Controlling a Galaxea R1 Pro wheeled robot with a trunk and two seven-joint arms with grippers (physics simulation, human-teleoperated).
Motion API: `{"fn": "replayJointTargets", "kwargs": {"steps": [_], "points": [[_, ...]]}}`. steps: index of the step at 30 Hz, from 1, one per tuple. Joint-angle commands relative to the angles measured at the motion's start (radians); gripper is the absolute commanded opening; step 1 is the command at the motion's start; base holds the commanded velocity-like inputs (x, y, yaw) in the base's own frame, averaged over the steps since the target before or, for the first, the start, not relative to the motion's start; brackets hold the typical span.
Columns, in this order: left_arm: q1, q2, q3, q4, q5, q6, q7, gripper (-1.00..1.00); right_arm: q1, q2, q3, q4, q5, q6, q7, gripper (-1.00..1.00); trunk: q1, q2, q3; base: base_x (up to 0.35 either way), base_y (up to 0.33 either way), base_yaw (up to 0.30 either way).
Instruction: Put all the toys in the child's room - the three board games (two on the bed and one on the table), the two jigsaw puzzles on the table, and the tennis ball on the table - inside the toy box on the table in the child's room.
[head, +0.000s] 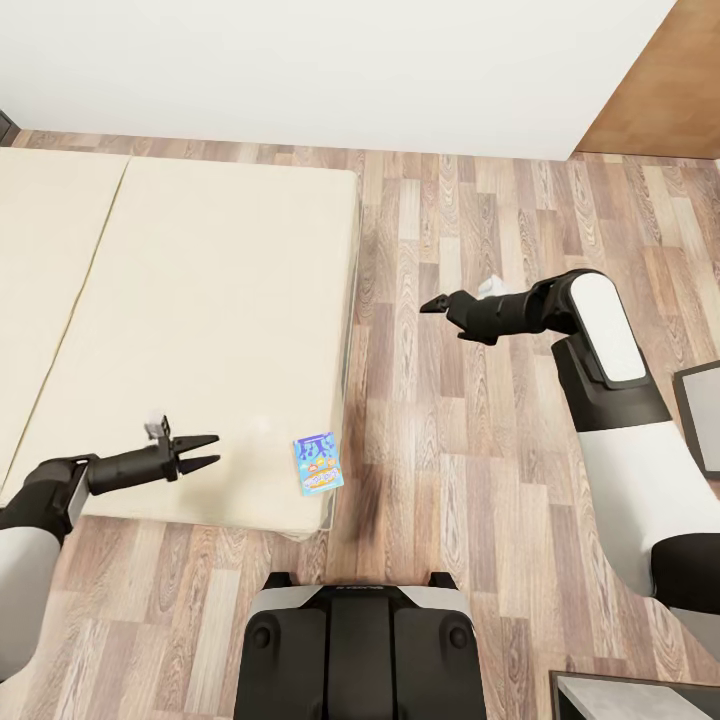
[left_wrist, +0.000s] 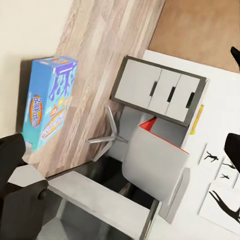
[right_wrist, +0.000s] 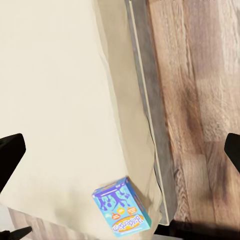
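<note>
where the bed comes to its near right corner, a small blue box lies flat on the beige cover, close to the edge and touching nothing else. in the right wrist view the same blue box sits by the corner of the mattress, with the dark frame and the wooden floor beside it. in the left wrist view the box shows its printed face and one long side, at the mattress edge with the floor beyond it.

the left gripper hangs over the near part of the bed, left of the box and apart from it, its two dark fingers spread with nothing between them. the right gripper is out over the floor, right of the bed and farther away than the box; whether its fingers are apart cannot be told from the head view, but in the right wrist view the two fingertips stand wide at the picture's edges, empty.

beyond the box in the left wrist view are a grey drawer unit, a chair with a pale back and red seat, and a white wall with black human figures. the robot's base shows at the near edge of the head view, and a white wall runs along the far side of the room.
</note>
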Motion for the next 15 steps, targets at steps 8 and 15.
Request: {"fn": "replayJointTargets", "kwargs": {"steps": [8, 15], "points": [[0.059, 0.013, 0.008, -0.012, -0.009, 0.01, -0.008, 1.0, 0.002, -0.006, 0.001, -0.009, -0.01, -0.001, -0.01, 1.0, 0.001, -0.002, -0.001, 0.0, 0.0, 0.0], [0.107, 0.038, 0.008, -0.088, -0.007, 0.022, -0.008, 1.0, 0.048, -0.011, -0.003, -0.011, -0.015, 0.001, -0.01, 1.0, 0.001, -0.002, -0.001, 0.0, 0.0, 0.0]]}}
